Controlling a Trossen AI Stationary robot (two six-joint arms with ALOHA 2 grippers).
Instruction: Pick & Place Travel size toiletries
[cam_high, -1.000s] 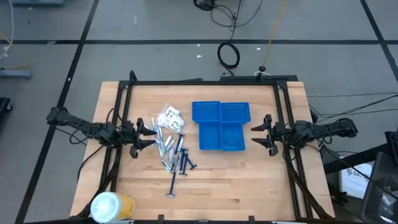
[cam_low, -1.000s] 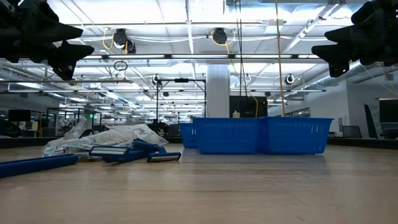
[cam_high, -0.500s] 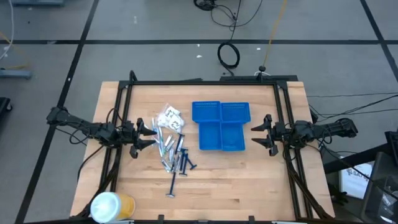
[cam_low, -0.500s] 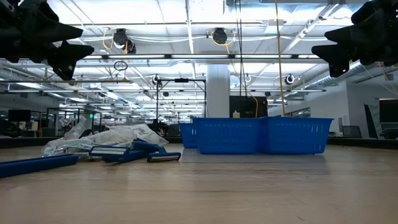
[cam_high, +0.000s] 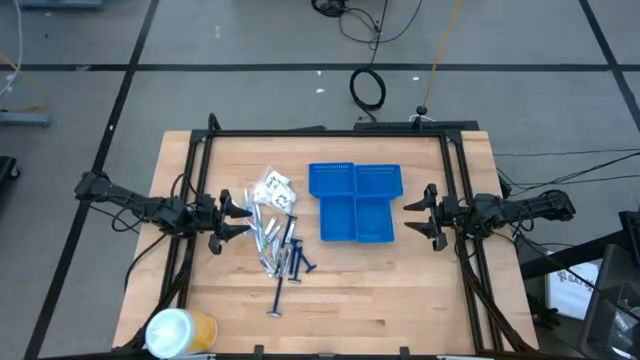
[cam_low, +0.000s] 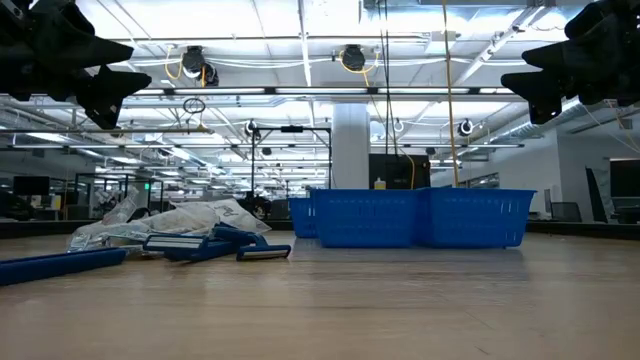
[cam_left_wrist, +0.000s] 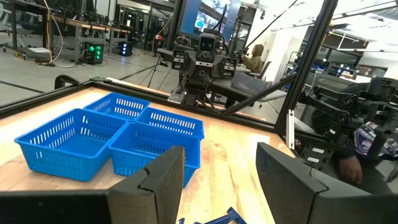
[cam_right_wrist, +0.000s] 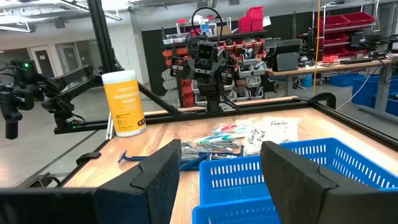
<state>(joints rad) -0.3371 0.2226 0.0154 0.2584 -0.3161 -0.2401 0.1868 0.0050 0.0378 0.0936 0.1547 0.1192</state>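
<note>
The toiletries lie in a loose pile (cam_high: 275, 230) left of the table's middle: a crinkly clear-white packet (cam_high: 273, 188) at the far end, silver-white tubes (cam_high: 262, 236) and dark blue razors (cam_high: 292, 256) nearer, one blue razor (cam_high: 277, 300) apart. In the low view the pile (cam_low: 175, 232) lies on the left. My left gripper (cam_high: 236, 217) hovers open, raised, just left of the pile. My right gripper (cam_high: 422, 217) hovers open right of the blue compartment tray (cam_high: 355, 203). The right wrist view shows the pile (cam_right_wrist: 227, 144) beyond the tray (cam_right_wrist: 292, 177).
A white-and-yellow wipes canister (cam_high: 180, 330) lies at the near left corner and stands out in the right wrist view (cam_right_wrist: 122, 103). A black frame (cam_high: 330, 133) borders the table. Bare wood spreads along the near edge (cam_high: 380, 300). A person (cam_left_wrist: 254, 57) sits beyond the table.
</note>
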